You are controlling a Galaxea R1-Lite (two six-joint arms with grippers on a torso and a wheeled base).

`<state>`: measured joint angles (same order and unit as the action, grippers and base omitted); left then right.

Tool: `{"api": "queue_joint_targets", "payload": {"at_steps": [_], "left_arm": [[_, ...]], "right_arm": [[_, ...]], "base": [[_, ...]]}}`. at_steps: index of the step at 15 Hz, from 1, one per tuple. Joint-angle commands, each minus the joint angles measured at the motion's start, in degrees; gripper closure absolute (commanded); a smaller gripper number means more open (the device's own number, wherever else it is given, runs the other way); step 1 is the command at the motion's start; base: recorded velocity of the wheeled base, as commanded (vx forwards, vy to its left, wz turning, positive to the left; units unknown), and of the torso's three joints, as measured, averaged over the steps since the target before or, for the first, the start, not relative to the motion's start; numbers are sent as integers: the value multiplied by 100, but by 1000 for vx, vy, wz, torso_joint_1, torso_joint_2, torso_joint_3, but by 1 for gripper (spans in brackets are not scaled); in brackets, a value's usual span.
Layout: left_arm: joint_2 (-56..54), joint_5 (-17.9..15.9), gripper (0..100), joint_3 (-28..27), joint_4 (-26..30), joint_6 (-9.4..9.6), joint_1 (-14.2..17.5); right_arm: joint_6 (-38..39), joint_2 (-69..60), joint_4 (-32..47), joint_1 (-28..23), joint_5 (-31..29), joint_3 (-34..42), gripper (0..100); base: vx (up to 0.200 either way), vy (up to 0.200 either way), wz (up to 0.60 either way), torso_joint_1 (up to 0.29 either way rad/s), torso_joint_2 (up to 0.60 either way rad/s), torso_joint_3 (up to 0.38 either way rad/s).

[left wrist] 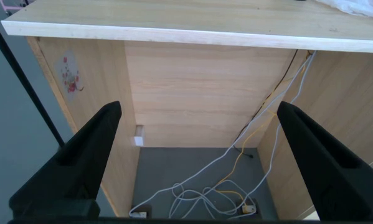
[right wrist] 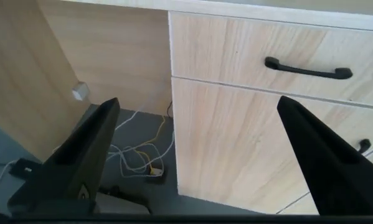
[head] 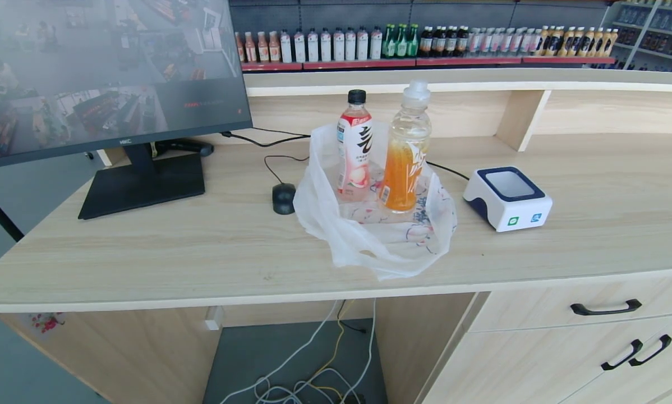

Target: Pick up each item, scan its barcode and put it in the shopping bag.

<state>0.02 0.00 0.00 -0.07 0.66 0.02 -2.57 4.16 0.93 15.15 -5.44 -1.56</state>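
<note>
Two drinks upright and side by side inside the crumpled white plastic shopping bag (head: 369, 241), up on the pale wooden counter (head: 145, 247), beyond both grippers: a clear plastic bottle with a pink-and-white label and black cap (head: 354, 151), and just beside it a taller clear bottle of orange drink with a white cap (head: 406, 157). Bag walls slumped low around both, mouth wide. Left gripper (left wrist: 198, 109) about level with the counter top, in front of its front edge, black fingers (left wrist: 86, 155) spread wide with nothing between them. Straight ahead of it the open recess under the counter, loose white and yellow cables (left wrist: 205, 193) on the grey floor there; a corner of the bag higher up, toward the right gripper's side. Right gripper (right wrist: 197, 102) likewise about level with the counter top and spread wide, gripping nothing, facing pale wooden drawer fronts with a black bar handle (right wrist: 307, 68) ahead of it. White box scanner with a dark-blue rim (head: 507, 199) on the counter above those drawers, near the bag on the right gripper's side but apart from it. Small black mouse (head: 284, 197) just beside the bag on the left gripper's side, and a black-framed monitor (head: 100, 67) farther that way.
</note>
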Motion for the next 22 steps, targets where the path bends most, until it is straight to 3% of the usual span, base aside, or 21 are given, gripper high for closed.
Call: {"api": "queue_joint_targets", "payload": {"at_steps": [1,2,5,6,8,22], "left_arm": [[-2,0,0,0,-1,4,-2],[-2,0,0,0,-1,4,-2],[-2,0,0,0,-1,4,-2],[-2,0,0,0,-1,4,6],[-2,0,0,0,-1,-4,6],[-2,9,0,0,-10,-31,-2]], "right_arm": [[55,120,-14,-566,-1,7,0],[81,120,-14,-636,-54,7,0],[125,76,-14,-1673,-10,33,0],[143,6,-49,-1761,8,103,0],[-15,-337,-101,-1445,175,138,0],[222,-407,-101,-1454,271,147,0]], "base": [[0,0,0,0,0,0],[0,0,0,0,0,0],[0,0,0,0,0,0],[0,0,0,0,0,0],[0,0,0,0,0,0],[-14,-14,0,1,0,1]]}}
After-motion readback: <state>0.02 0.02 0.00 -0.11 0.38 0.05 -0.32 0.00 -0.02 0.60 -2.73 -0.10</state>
